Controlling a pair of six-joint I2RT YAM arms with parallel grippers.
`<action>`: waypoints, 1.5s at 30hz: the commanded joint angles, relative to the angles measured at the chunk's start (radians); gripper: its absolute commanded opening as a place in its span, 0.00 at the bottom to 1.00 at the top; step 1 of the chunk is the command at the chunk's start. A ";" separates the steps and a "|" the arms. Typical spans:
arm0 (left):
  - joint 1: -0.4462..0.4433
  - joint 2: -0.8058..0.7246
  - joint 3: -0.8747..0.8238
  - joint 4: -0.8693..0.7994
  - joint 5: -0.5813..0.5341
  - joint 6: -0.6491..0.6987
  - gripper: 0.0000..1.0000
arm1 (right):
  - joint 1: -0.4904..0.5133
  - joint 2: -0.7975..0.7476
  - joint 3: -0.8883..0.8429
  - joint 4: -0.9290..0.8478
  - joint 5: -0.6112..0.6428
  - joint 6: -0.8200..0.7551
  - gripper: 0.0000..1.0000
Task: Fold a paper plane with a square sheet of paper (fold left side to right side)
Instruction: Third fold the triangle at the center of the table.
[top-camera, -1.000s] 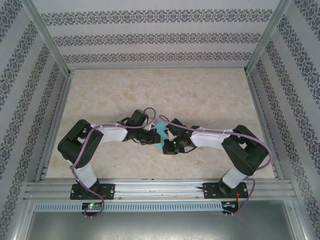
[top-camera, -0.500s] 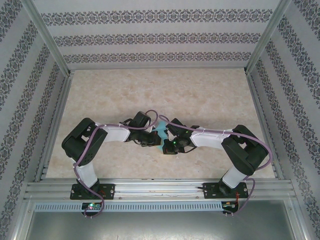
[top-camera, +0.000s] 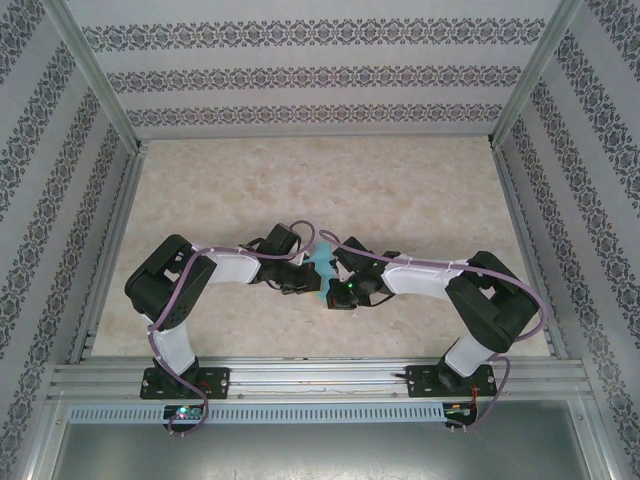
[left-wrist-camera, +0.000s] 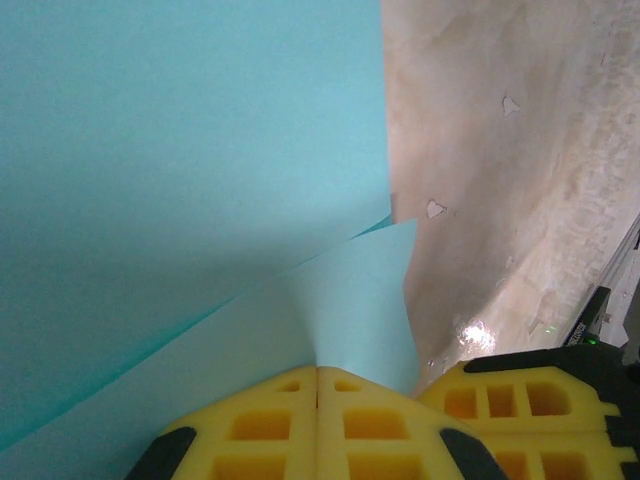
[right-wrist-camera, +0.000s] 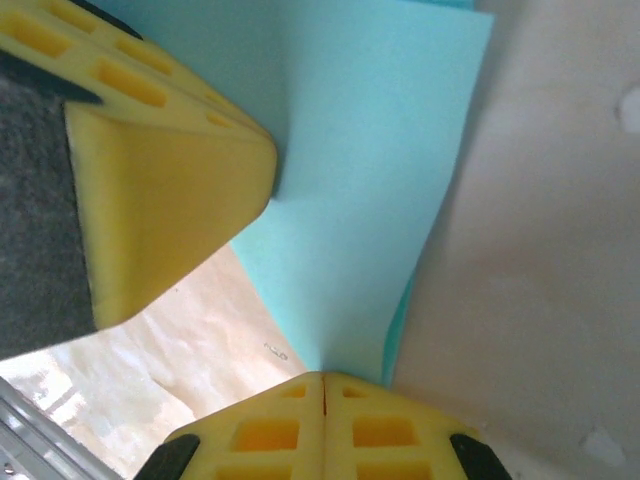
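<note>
The light turquoise sheet of paper is resting on the table between my two grippers at mid-table. My left gripper is shut on one edge of it; in the left wrist view the yellow pads meet with the paper pinched in the seam, two layers overlapping. From the other side my right gripper is shut on the sheet, pads closed at its lower corner. The left gripper's yellow finger touches the sheet nearby. The arms hide the paper's overall shape.
The beige marbled table top stretches behind the arms, with patterned walls on three sides and aluminium rails along the near edge. Small white flecks lie on the table under the paper.
My left arm has lowered its gripper slightly. Both grips stay shut.
</note>
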 joint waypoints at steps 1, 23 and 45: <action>0.020 0.040 -0.026 -0.020 -0.048 -0.008 0.02 | -0.008 -0.059 -0.003 0.006 -0.025 0.047 0.00; 0.021 0.057 -0.013 -0.043 -0.053 -0.008 0.01 | 0.017 0.093 0.047 0.012 0.070 0.092 0.00; 0.038 0.060 -0.002 -0.071 -0.044 -0.010 0.00 | 0.013 -0.131 -0.061 -0.147 0.061 0.070 0.00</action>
